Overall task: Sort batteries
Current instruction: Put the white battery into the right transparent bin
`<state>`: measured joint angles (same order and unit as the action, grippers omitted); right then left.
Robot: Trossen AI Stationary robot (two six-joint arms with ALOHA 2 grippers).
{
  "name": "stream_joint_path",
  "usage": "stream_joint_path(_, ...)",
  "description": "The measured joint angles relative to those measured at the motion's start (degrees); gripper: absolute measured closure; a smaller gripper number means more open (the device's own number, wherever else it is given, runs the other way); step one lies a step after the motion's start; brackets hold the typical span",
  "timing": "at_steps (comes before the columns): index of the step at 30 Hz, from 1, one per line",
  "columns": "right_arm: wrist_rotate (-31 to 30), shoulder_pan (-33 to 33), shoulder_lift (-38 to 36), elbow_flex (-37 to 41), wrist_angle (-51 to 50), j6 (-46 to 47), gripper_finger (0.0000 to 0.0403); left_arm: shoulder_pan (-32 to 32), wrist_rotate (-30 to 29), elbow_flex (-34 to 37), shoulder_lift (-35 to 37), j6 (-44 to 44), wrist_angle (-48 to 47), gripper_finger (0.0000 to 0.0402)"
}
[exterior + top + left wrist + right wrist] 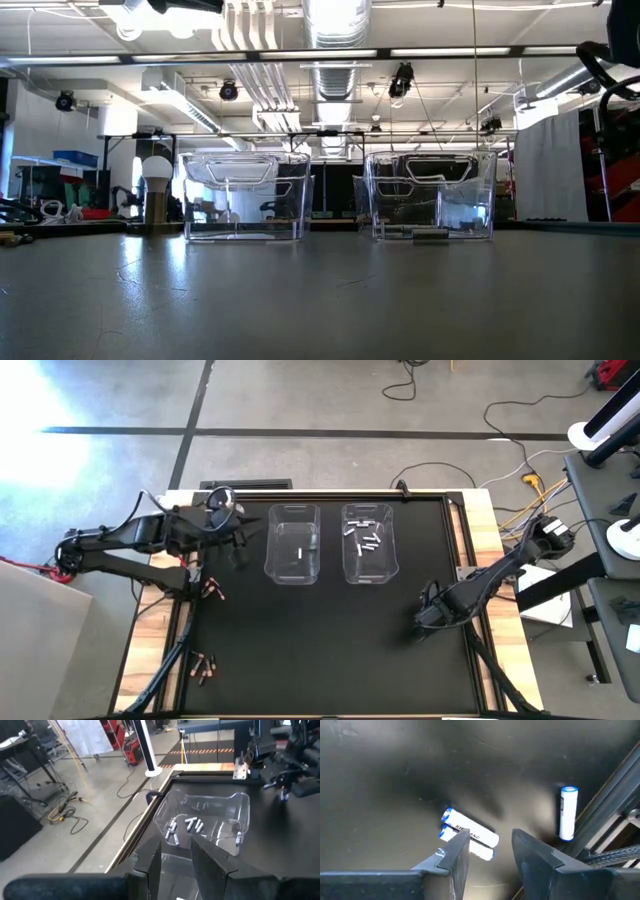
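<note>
Right end effector [490,851]: low over the black table [320,650], lower right of the high view; fingers parted, nothing between them. Just ahead of its fingertips, two white batteries with blue ends [470,834] lie side by side, touching; a third white battery [568,813] lies apart, near the table's edge rail.

Left end effector [175,862]: upper left of the high view, raised beside the left clear bin [293,544]; fingers slightly parted, with no item visible between them.

Left clear bin: holds one white battery [299,553].

Right clear bin [369,542]: holds several white batteries [366,540].

Copper-coloured batteries: one group [210,589] at the table's left edge, another [204,667] at lower left; count unclear from above.
</note>
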<state>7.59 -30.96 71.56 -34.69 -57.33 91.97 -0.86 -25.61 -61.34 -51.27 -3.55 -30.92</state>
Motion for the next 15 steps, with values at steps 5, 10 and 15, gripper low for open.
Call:
stream_joint_path(5, -0.06, 0.0, 0.97, 1.59, 1.64, -1.02, 0.0275, 0.0, -0.02, -1.68, 0.17, -0.24, -0.13, 0.0315)
stream_joint_path(10, -0.12, 0.0, 0.89, 2.95, 4.55, -0.77, 0.029, 0.0, 0.0, -2.88, 0.33, 1.21, -0.5, 0.0315)
stream_joint_path(15, -1.65, 0.05, 0.84, 2.99, 5.14, -1.39, 0.0305, 0.02, 0.11, -3.46, 0.37, 2.56, -0.61, 0.0315)
